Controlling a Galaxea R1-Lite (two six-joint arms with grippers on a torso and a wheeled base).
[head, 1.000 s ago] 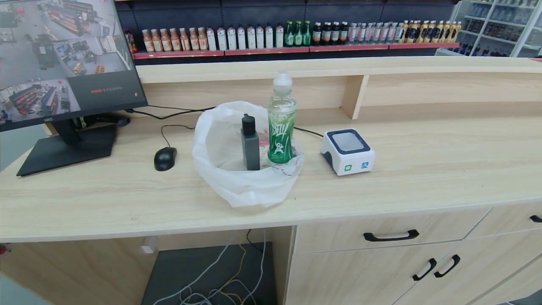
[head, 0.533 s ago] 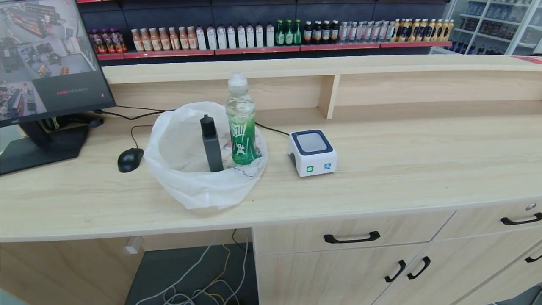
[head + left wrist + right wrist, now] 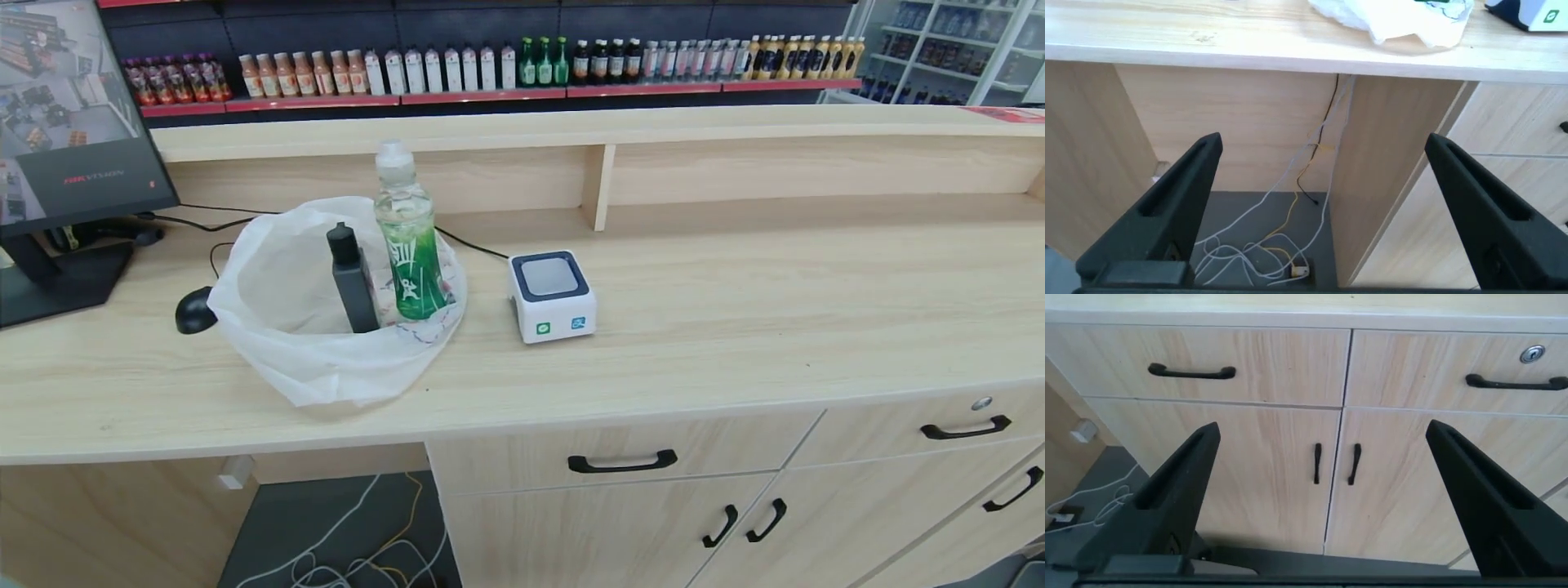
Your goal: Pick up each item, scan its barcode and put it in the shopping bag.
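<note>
One monitor (image 3: 73, 122) far left on desk (image 3: 775, 310). Mouse (image 3: 196, 312) just beside shopping bag (image 3: 318, 367), partly hidden by bag's rim. Bag holds dark bottle (image 3: 353, 282) and, just right, green bottle (image 3: 408, 245), both upright. Scanner (image 3: 551, 296) near bag's right. Left fingers (image 3: 1167, 212) apart, low before cables (image 3: 1290, 237) under desk. Right fingers (image 3: 1167, 498) apart, facing drawers (image 3: 1208, 371).

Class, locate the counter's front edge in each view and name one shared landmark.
Head view: the counter's front edge spans the picture, below the shopping bag.
Left wrist view: the edge runs beneath the bag, above the open recess.
Right wrist view: the edge tops the drawers.
Shared landmark: loose cables under the counter.
</note>
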